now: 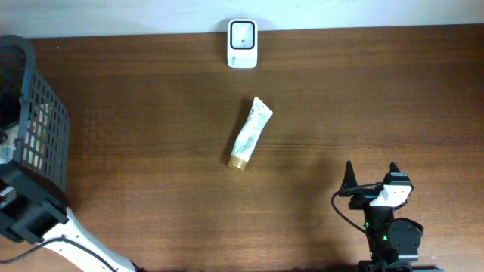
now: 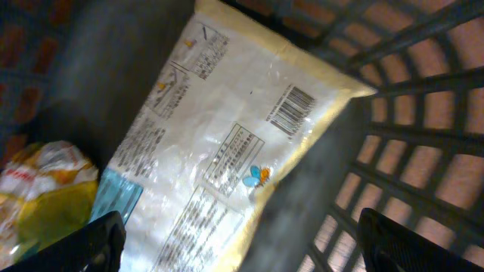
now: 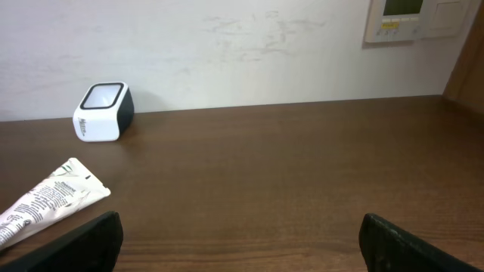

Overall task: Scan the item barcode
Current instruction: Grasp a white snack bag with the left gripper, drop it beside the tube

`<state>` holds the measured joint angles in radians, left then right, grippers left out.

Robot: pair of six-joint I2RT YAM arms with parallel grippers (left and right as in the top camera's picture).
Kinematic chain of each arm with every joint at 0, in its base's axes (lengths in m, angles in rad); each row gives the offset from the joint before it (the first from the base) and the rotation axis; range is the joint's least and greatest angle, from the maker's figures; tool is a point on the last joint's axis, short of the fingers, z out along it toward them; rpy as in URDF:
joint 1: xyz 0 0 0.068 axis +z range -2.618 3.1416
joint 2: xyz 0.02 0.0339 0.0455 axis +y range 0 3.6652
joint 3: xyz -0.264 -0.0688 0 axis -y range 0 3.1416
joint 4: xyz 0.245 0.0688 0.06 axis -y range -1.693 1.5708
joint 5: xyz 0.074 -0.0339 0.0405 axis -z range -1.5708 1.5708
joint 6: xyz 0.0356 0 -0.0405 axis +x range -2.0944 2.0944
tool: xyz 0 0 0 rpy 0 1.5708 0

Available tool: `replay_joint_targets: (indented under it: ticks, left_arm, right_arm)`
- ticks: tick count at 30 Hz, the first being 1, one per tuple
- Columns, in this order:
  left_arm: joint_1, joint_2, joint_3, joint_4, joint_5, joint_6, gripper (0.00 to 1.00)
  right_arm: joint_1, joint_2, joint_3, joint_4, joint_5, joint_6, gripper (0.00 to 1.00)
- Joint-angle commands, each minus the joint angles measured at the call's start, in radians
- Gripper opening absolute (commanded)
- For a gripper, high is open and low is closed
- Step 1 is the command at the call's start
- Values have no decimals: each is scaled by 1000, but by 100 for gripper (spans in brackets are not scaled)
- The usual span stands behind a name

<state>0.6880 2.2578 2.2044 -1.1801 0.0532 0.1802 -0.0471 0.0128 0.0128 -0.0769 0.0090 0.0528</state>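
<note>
Overhead: A brown wooden tabletop [image 1: 363, 91] carries a white box-shaped barcode scanner [image 1: 243, 44] at the far edge, centre. A white squeeze tube with a gold cap [image 1: 249, 133] lies flat near the middle, well apart from the scanner, with its cap end pointing away from it. A dark mesh basket [image 1: 38, 113] stands at the left edge and the left arm [image 1: 30, 215] sits beside it. The right pincer [image 1: 372, 177] is parked at the near right, fingers spread, nothing between them, well clear of the tube.

Left wrist: The camera looks down into the basket. A white-and-cream plastic packet [image 2: 219, 143] lies tilted against the mesh wall, its black barcode [image 2: 291, 108] face up. A yellow crumpled wrapper [image 2: 41, 196] lies beside it. The left pincer [image 2: 242, 245] is released, both fingertips wide at the frame corners, above the packet and not gripping it. Whether it touches the packet cannot be told.

Right wrist: Scanner and tube are both visible ahead, with only bare tabletop between the spread fingertips.

Progress (judgement): early. No item is held or presented to the scanner window. Remaining: grasp an item, lift it out, carry it over, and turn the barcode to the scanner. Whether the tube has been scanned cannot be told.
</note>
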Motion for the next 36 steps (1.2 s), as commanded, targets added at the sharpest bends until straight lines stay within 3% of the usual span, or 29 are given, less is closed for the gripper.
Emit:
replay_joint_targets:
  ticks: [1,6,7,8,12,14,19,22,24,26,28,30,32,36]
  left_arm:
    - [7,102,-11,9,13,61,97]
    - [9,199,-11,45,3,61,96]
    - [9,212,-11,46,3,61,85]
    - [9,214,-11,46,3,61,54]
    - [9,211,18,17,4,60,22]
    - [9,168,72,-8,4,6,12]
    - [9,-129,231,-28,43,-170,0]
    - [9,-304,235,-8,93,-241,0]
    - [8,-414,235,6,153,-289,0]
    - [-24,-523,235,-1,311,-301,0]
    - [-140,-564,235,-121,317,-300,0]
    - [-340,-546,191,-228,296,-299,0]
    - [-544,-521,35,-214,246,-300,0]
    - [-765,-465,-347,-51,235,-331,0]
  right_arm:
    - [-6,-6,-7,-5,2,3,99]
    - [-6,-6,-7,-5,2,3,99]
    - [-6,-6,-7,-5,2,3,99]
    - [-6,-6,-7,-5,2,3,99]
    - [-6,-6,-7,-5,2,3,99]
    - [-6,-6,-7,-5,2,3,99]
    - [-6,-6,-7,-5,2,3,99]
    - [-6,-6,-7,-5,2,3,99]
    - [-6,-6,-7,-5,2,3,99]
    - [-6,-6,-7,-5,2,3,99]
    - [-6,-6,-7,-5,2,3,99]
    - [-6,-6,-7,-5,2,3,99]
    - [-6,-6,-7,-5,2,3,99]
    - [-6,-6,-7,-5,2,3,99]
